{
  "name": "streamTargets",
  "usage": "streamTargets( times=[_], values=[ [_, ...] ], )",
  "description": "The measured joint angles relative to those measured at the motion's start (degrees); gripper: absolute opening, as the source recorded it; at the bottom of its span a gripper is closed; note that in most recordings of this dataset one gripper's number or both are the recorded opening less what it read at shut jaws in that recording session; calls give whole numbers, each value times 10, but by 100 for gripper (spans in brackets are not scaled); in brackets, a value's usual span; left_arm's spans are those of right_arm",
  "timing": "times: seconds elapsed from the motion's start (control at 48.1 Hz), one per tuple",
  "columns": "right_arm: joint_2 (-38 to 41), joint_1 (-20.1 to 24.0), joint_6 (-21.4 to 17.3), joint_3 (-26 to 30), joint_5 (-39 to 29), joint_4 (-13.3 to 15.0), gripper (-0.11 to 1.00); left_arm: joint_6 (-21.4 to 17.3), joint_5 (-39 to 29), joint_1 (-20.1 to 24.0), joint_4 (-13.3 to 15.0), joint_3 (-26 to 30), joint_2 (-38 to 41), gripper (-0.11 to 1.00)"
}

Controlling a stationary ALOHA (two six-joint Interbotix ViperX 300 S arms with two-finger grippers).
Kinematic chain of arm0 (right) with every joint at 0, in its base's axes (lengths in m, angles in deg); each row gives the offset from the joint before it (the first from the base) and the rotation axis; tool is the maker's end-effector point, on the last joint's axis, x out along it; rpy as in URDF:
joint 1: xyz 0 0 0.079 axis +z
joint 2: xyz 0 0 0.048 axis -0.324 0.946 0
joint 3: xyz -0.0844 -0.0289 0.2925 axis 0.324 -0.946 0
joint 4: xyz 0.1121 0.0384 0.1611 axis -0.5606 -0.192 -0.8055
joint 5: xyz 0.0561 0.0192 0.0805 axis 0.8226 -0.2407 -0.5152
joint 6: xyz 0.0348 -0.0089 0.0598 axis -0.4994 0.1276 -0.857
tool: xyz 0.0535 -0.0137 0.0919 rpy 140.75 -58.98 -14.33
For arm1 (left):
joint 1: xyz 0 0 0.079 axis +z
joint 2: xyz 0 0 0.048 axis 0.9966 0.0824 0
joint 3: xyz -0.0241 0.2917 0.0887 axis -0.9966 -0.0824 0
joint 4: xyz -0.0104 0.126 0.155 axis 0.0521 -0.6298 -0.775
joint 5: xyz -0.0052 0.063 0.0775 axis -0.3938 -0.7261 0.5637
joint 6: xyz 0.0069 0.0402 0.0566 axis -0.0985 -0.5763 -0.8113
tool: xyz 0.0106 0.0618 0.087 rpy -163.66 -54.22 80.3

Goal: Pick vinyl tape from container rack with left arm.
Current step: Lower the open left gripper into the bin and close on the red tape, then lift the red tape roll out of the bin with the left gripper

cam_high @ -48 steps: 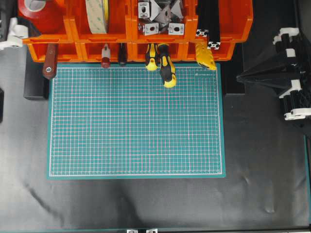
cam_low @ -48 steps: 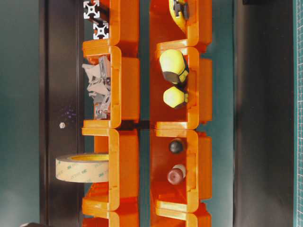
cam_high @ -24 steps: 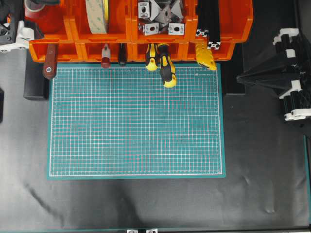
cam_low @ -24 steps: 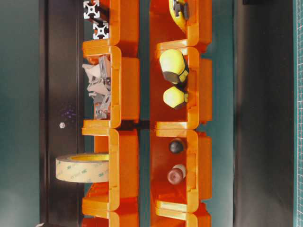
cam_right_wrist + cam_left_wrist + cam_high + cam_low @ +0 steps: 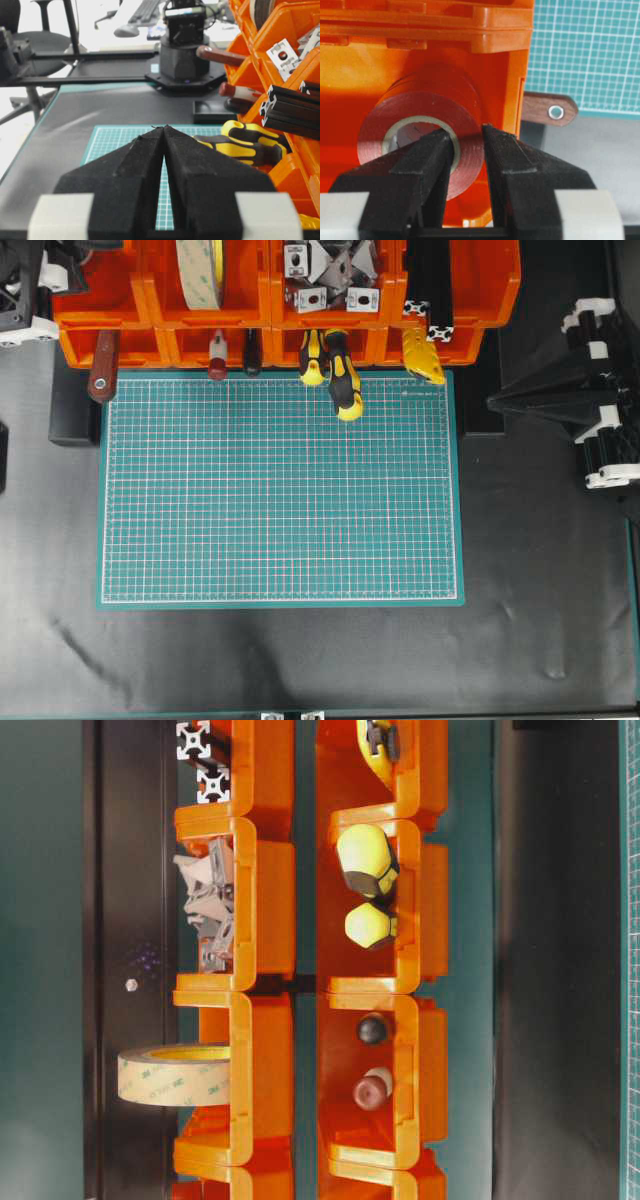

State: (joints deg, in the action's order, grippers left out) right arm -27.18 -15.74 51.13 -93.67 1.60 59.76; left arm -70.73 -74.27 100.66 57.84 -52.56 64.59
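The vinyl tape [image 5: 420, 107] is a glossy red roll with a pale core, lying in the end bin of the orange container rack [image 5: 500, 30]. My left gripper [image 5: 467, 131] grips the roll's wall: one finger inside the core, the other against the outer face. In the overhead view the left gripper [image 5: 45, 280] sits over the far-left bin of the rack [image 5: 150, 300] and hides the tape. My right gripper [image 5: 163, 127] is shut and empty, parked at the right [image 5: 495, 400] beside the mat.
A cream tape roll [image 5: 200, 270] stands in the neighbouring bin, with metal brackets [image 5: 330, 280] and black extrusions [image 5: 430, 290] further right. A wooden handle [image 5: 102, 375] and yellow-black screwdrivers [image 5: 340, 380] stick out over the green mat [image 5: 280, 490].
My left gripper has moved further back over the far-left bin. The red tape, in sight before in the overhead view, is now hidden under it. The right arm has not moved.
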Motion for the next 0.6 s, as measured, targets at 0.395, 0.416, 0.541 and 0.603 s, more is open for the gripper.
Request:
streamTargets(
  times=[0.395,0.416,0.541,0.603],
  values=[
    [-3,0,0,0,0,1,1,-15,-20,-4,0,63,0,19],
    [-2,0,0,0,0,0,1,-14,-24,-6,0,74,0,19],
    [-4,0,0,0,0,0,1,-6,-47,-33,0,134,-2,19],
    [-5,0,0,0,0,1,1,-1,-52,-52,0,151,-3,19]
  ],
)
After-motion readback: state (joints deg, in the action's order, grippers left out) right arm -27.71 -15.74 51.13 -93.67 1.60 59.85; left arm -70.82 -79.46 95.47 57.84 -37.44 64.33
